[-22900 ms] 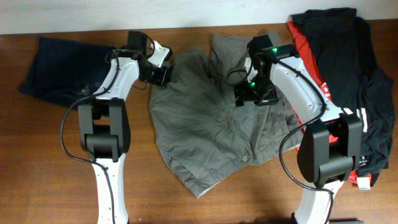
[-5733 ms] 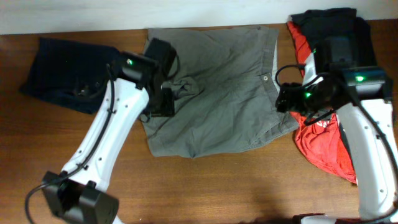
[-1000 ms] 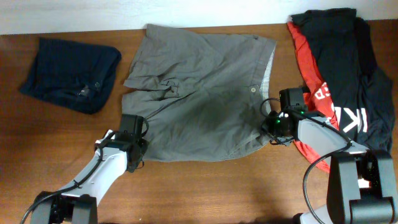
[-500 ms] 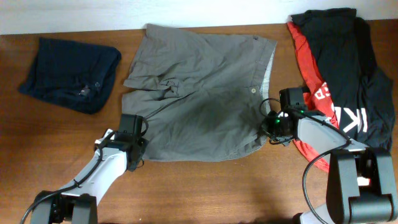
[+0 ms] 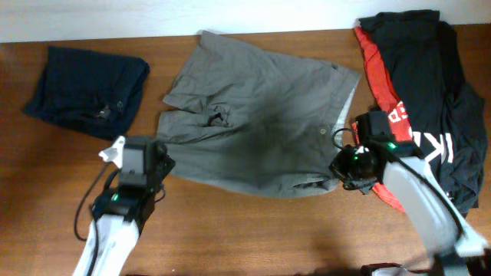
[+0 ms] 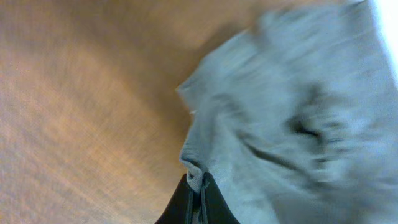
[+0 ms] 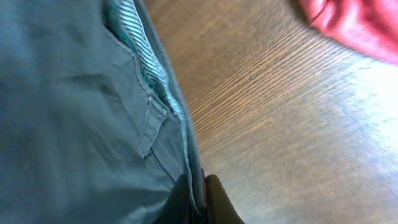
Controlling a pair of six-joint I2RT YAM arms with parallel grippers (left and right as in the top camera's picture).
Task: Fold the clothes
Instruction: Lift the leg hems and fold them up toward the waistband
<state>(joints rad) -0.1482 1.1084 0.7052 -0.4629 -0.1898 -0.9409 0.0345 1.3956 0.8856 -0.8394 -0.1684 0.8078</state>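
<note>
Honestly, barely started. Closest to me the left gripper (image 5: 159, 163) is pinched tight on the near hem corner of the grey-olive shorts (image 5: 261, 138), and the right gripper (image 5: 343, 165) is clamped on the near end of their waistband. They lie spread open on the table (image 5: 253, 238), no fold yet. Further back, the navy piece (image 5: 84, 88) sits compact at left, maybe folded; the red piece (image 5: 400, 115) and black piece (image 5: 418, 54) lie heaped at right

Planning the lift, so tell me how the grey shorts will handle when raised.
Probably floppy: the grey shorts lie creased, so the middle should sag between pinches. Likely light: the left tool grips only a thin corner. The thicker stitched edge at the right tool may slip less.
</note>
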